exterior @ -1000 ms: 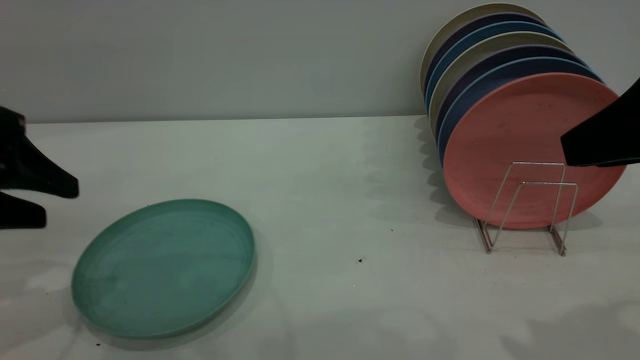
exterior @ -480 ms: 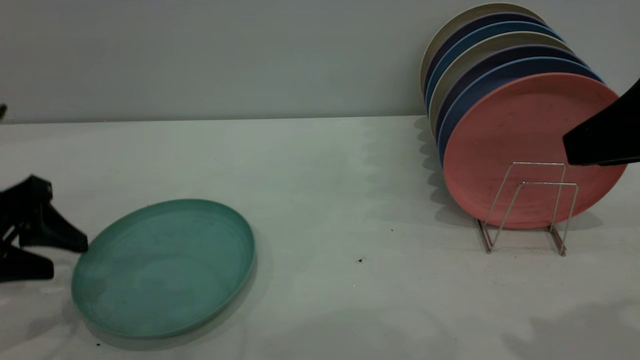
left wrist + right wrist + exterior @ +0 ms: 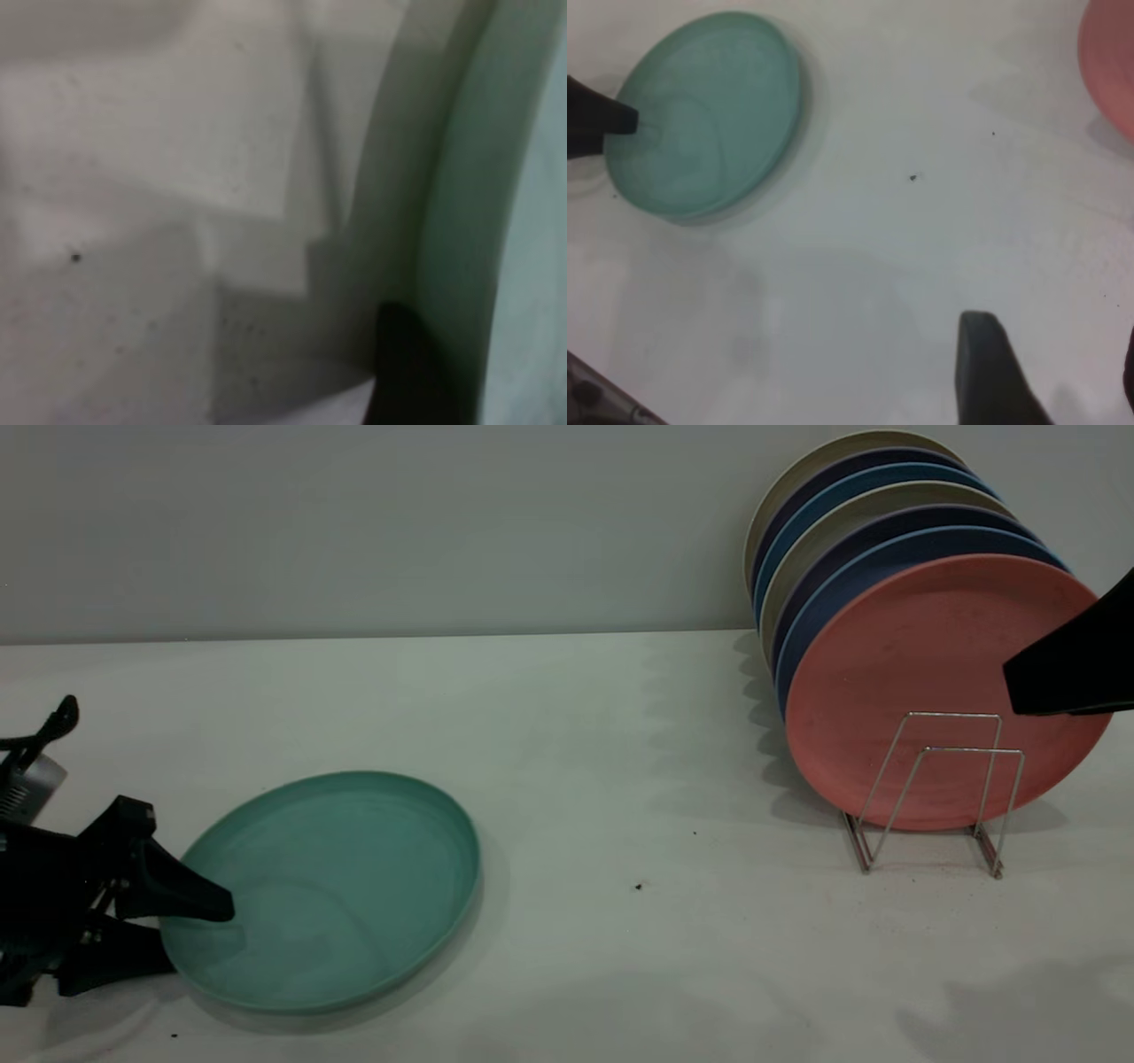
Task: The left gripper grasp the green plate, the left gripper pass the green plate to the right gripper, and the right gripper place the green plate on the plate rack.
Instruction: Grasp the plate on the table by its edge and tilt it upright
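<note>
Whereas a second ago it hung clear, in the exterior view the left gripper straddles the near rim of the green plate, fingers spread, and has nudged the plate rackward: grasp imminent. In the right wrist view, the right gripper waits, spread, beside the plate rack.

The exterior view looked from close up, slanting down at the surface, facing the back wall. The left wrist view sat very close to the surface, so close that only the edge of the green plate showed. The right wrist view looked down from high up, far from the surface. The exterior and right wrist views both showed the green plate and the pink plate.
</note>
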Available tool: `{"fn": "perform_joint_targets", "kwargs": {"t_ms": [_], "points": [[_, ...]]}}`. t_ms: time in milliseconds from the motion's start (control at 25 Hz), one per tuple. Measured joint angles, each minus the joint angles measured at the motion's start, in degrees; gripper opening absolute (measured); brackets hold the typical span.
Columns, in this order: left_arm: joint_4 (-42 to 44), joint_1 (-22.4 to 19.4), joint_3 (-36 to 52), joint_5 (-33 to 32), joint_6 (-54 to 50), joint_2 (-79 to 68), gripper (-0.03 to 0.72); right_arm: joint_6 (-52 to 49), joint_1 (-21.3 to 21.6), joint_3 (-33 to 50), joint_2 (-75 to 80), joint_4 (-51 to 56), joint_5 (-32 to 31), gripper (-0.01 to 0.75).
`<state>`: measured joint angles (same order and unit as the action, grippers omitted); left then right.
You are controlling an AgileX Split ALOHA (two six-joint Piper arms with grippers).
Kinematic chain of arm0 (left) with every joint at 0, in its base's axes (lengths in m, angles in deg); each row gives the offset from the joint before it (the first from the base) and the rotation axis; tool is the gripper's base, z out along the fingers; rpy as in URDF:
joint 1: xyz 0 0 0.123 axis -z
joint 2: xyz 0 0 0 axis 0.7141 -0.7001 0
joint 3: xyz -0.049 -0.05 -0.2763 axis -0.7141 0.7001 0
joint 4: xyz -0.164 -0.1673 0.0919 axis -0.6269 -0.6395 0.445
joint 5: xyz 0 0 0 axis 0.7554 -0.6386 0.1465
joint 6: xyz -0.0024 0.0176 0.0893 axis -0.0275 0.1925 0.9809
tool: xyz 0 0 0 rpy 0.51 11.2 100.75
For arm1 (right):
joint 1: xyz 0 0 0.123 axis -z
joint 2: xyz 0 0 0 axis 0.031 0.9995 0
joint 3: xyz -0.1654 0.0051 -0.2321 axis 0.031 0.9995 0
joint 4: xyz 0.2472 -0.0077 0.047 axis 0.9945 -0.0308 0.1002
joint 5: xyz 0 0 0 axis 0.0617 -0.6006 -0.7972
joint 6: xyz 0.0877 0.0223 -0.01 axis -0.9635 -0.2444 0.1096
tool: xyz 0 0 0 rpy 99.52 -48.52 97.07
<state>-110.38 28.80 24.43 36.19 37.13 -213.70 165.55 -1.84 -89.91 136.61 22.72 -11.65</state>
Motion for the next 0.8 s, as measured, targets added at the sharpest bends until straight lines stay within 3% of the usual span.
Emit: {"fn": "perform_joint_targets", "kwargs": {"t_ms": [80,160,240,320,800], "points": [[-0.2,0.0,0.0,-0.3,0.2,-0.4,0.422,0.1,0.0,0.0,0.0,0.0,0.0,0.384],[-0.2,0.0,0.0,0.1,0.3,-0.5,0.303,0.1,0.0,0.0,0.0,0.0,0.0,0.384],[-0.2,0.0,0.0,1.2,0.3,-0.7,0.127,0.1,0.0,0.0,0.0,0.0,0.1,0.384],[-0.3,0.0,0.0,1.3,0.3,-0.9,0.045,0.1,0.0,0.0,0.0,0.0,0.1,0.384],[0.2,0.7,0.2,3.8,6.3,9.9,0.018,1.9,0.0,0.0,1.2,8.3,-7.2,0.384]]}}
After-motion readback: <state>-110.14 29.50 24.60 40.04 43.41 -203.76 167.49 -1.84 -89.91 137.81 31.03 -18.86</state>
